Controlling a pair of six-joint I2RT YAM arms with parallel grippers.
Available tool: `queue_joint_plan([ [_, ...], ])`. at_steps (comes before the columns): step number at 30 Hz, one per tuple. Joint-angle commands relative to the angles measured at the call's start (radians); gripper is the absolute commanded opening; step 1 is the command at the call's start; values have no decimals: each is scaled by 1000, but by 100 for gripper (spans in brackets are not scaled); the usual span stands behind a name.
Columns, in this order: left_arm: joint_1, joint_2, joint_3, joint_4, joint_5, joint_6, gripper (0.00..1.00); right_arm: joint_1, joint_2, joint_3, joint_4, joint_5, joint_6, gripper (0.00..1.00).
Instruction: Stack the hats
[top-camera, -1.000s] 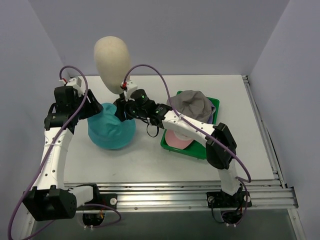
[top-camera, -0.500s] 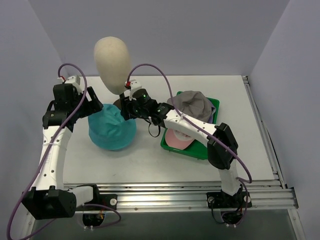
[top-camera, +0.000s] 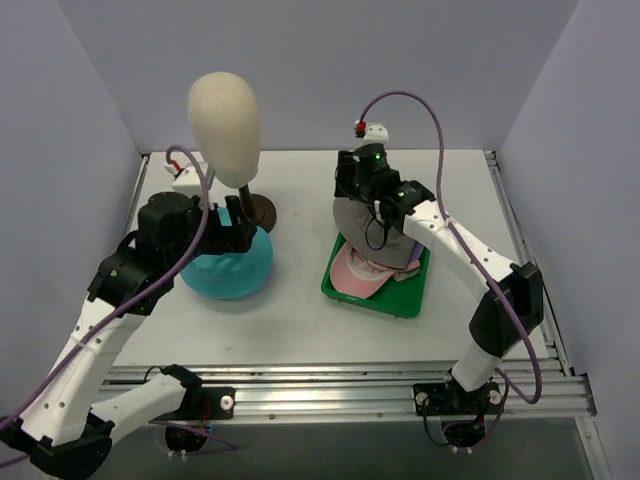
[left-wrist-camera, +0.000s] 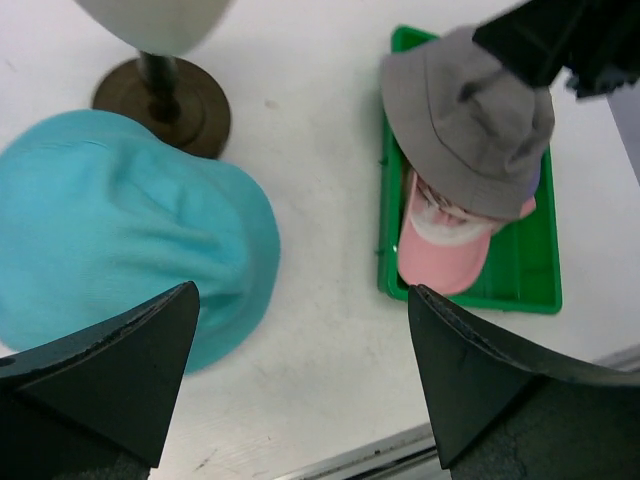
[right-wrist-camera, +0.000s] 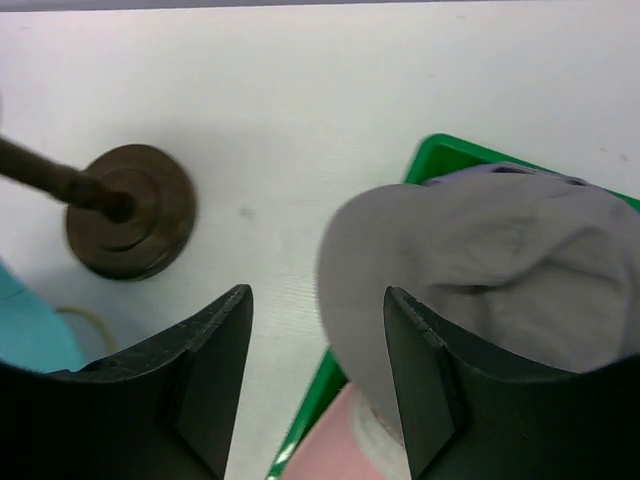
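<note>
Right tool over rumpled grey hat

Inside the green tray, the grey hat covers most of the pink cap; only one end of the cap shows, at the tray's near-left side. A lilac sliver under the grey hat is too small to identify. Left of the tray, the mannequin head is cut off by the top edge of the left wrist view. The teal hat is cut off by the left edge of the right wrist view.
</note>
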Motion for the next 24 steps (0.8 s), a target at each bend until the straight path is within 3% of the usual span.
queue_joint_plan([
  [1,-140,41,-54,63,-130,-40,94,-76,-8,-27,-92,72,17,51],
  [6,-243,46,-109,167,-106,-29,94,-191,23,-35,-134,112,-11,52],
  [11,-245,19,-157,226,18,-15,96,-274,19,-83,-102,46,-28,52],
  [17,-245,-15,-191,235,31,-11,97,-319,58,-102,-115,16,-45,49],
  [24,-245,-34,-215,247,54,-20,98,-357,55,-222,23,-150,-80,44],
])
